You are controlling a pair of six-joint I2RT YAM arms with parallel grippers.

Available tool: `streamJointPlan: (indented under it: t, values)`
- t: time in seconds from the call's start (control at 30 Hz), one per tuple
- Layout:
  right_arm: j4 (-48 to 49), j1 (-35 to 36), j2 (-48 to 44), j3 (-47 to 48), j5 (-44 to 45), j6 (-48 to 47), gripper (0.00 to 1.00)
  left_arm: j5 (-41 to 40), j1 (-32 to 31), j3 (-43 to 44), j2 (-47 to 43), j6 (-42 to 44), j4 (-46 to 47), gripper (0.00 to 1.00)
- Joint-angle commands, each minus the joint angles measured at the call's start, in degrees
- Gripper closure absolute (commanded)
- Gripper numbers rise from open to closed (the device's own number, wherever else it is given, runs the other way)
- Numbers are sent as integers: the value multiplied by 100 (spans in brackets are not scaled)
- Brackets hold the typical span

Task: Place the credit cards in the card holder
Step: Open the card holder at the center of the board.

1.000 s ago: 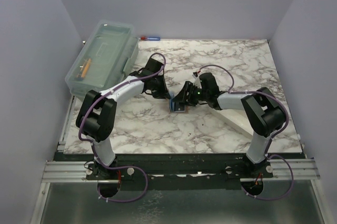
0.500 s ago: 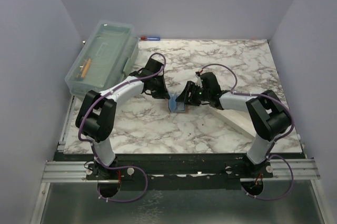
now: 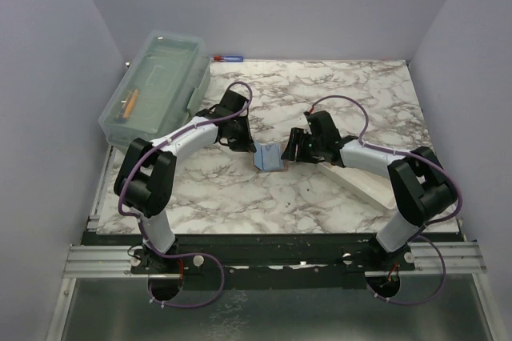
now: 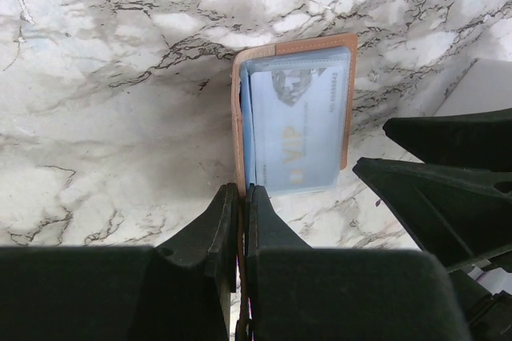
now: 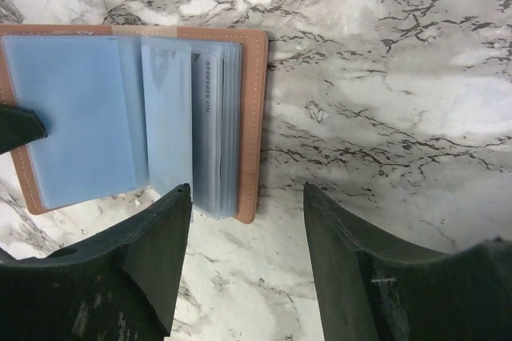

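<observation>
The small reddish-brown leather bifold card holder point(image 3: 268, 157) lies opened on the white marble-patterned counter point(image 3: 344, 101), between the two tools and near the counter's middle. The left tool point(image 4: 242, 197) is clenched on the thin edge of one leather cover. The right tool point(image 5: 246, 193) is released, its jaws spread with nothing between them, just beside the fanned clear sleeves. A light blue rectangular credit card point(image 4: 300, 133) sits behind a sleeve. No other card shows in these views.

**What could go wrong**
- The left tool's pinch sits on a narrow strip of leather. If it slips, the cover would likely flop and the holder shift or fold shut.
- The right tool's fingers point(image 5: 164, 237) stand close to the loose sleeve edges. A careless move could snag a leaf and drag the holder, or tease the blue card out.
- The two tools are near each other, so a crossing path risks a bump.
- How deep the blue card is seated I cannot tell. If it is shallow, a jolt could free it.

**Orientation**
In the left wrist view the blue card's long axis runs straight away from the left tool's tips, and the pinched cover is seen nearly edge-on. In the right wrist view the holder's leaves spread across the picture, with their long sides running away from the right tool.
</observation>
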Motion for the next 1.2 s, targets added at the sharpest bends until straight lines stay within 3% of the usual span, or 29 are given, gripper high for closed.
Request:
streamJointPlan:
  t: [0.0, 0.17, 0.27, 0.43, 0.57, 0.67, 0.8, 1.0, 1.17]
  values:
    - [-192, 97, -105, 162, 15, -236, 38, -137, -45, -75, -119, 125, -145, 100]
    - [70, 222, -13, 358, -426, -247, 39, -115, -34, -89, -129, 204, -213, 100]
    - [199, 348, 165, 567, -682, -223, 45, -141, -16, -64, -92, 383, -353, 100]
    - [432, 394, 404, 641, -898, -198, 51, -794, -17, 114, -40, 843, -919, 62]
    - [575, 394, 694, 584, -981, -202, 59, -1282, -24, 253, -103, 1199, -1284, 49]
    - [440, 394, 809, 561, -691, -124, 66, -1456, -33, 343, -363, 1268, -1376, 44]
    - [-50, 394, 708, 413, 268, -143, 69, -984, -87, 561, -770, 1192, -1395, 42]
    - [-530, 402, 618, 761, 80, -237, 74, 325, -108, 885, -634, 824, -1008, 44]
    - [-209, 403, 239, 869, -391, -188, 73, 232, -86, 728, 79, 935, -908, 64]
